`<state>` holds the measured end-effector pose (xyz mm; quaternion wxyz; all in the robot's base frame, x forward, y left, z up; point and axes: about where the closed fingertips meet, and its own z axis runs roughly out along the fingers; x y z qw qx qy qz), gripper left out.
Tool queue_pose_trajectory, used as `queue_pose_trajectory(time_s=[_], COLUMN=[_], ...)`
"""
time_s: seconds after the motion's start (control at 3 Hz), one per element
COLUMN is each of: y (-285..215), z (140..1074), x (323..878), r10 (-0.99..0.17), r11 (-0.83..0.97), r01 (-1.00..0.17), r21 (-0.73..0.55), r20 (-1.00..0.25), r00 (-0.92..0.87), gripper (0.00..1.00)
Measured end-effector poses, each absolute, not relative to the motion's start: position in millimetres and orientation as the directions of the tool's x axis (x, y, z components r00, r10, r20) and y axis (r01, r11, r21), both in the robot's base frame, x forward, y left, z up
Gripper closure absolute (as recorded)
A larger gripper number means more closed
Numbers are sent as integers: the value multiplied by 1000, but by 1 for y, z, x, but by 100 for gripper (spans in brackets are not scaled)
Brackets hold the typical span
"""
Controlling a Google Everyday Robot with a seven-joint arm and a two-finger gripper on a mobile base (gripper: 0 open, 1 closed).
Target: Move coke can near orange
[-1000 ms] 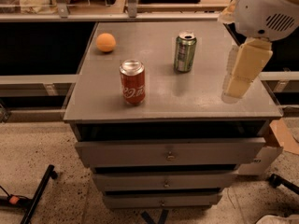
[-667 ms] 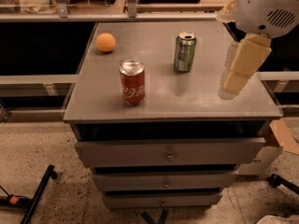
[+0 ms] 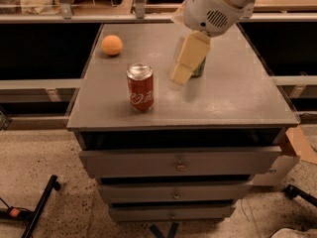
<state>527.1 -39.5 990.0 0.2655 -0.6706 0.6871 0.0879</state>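
While the coke can (image 3: pixel 140 87) stands upright toward the front left of the grey surface (image 3: pixel 237 90), its long axis runs straight up and down, with the silver top facing the ceiling and the white script lettering turned toward the camera. It rests on its base, near the front edge and clear of the hand. The orange (image 3: pixel 112 44) sits farther back on the same surface, close to the left rear corner, well apart from the coke can and a little to its left. The hand (image 3: pixel 179 78) hangs over the middle of the surface, to the right of the coke can and slightly behind it. It slants down and to the left from the white arm (image 3: pixel 213 4) that comes in from the upper right. Its pale cream tip is near the coke can but apart from it. Whether the hand is clenched or released cannot be told from this view. A green can (image 3: pixel 199 69) stands behind the hand, mostly hidden by it, with only a sliver showing at the hand's right edge. Below the surface are three stacked drawers (image 3: pixel 178 163) with small knobs, and the cabinet stands on a speckled floor (image 3: pixel 39 152).
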Motion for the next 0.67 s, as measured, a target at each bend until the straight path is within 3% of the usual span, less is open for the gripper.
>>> queue_pose_trajectory(time_s=[0.67], y=[-26], z=[981], x=[536], r10=[-867], r11=[87], r01=[-960], r21=[-267], r20=[-495], r00=[59], gripper=[0])
